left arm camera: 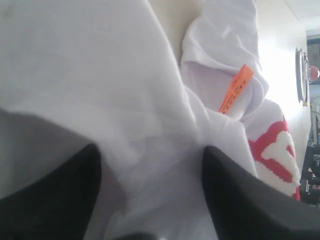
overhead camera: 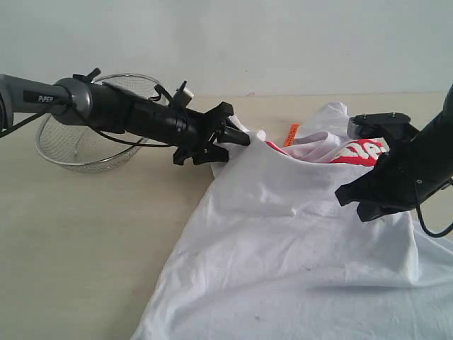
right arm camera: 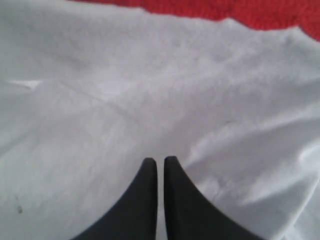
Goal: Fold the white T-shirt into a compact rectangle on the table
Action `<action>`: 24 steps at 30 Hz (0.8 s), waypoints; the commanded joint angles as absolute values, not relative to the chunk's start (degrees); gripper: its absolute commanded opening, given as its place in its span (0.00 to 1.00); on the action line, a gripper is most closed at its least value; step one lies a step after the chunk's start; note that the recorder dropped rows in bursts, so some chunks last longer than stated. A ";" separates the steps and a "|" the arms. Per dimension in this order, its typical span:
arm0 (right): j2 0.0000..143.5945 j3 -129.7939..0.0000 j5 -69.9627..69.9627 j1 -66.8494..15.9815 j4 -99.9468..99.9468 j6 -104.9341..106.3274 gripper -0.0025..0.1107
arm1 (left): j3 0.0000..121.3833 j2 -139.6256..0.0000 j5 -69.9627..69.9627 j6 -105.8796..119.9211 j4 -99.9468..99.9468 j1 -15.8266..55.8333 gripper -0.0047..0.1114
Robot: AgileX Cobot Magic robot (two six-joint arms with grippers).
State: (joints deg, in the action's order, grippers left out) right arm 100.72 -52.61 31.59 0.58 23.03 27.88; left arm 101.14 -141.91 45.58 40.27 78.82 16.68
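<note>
Left hand (overhead camera: 241, 136) part-open astride white T-shirt (overhead camera: 283, 241) fold edge, grip unclear; right hand (right arm camera: 160, 162) shut further right along edge.

The T-shirt (overhead camera: 283, 241) was white, with red-and-white lettering (overhead camera: 361, 151) across the chest and an orange neck tag (overhead camera: 291, 134). The surface (overhead camera: 85, 234) was a matte, pale beige-cream. At far left, the wire-mesh basket (overhead camera: 71, 152) was silvery metal. The left gripper (overhead camera: 243, 136) and the right gripper (right arm camera: 160, 161) were both black. The wall (overhead camera: 283, 42) behind was pale grey-white.
</note>
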 commanded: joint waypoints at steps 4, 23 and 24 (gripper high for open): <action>100.64 -52.73 31.05 0.43 23.00 28.00 0.02 | 101.50 -142.60 41.96 44.73 86.83 18.97 0.52; 99.84 -52.73 25.80 0.77 22.87 28.00 0.02 | 115.55 -134.65 55.56 44.59 66.79 12.53 0.08; 98.94 -52.84 25.04 0.77 23.13 28.00 0.02 | 115.55 -134.29 56.85 43.18 64.79 12.52 0.08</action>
State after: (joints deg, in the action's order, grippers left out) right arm 100.72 -52.61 27.51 0.58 23.03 27.88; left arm 115.17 -136.16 53.35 46.68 70.35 12.87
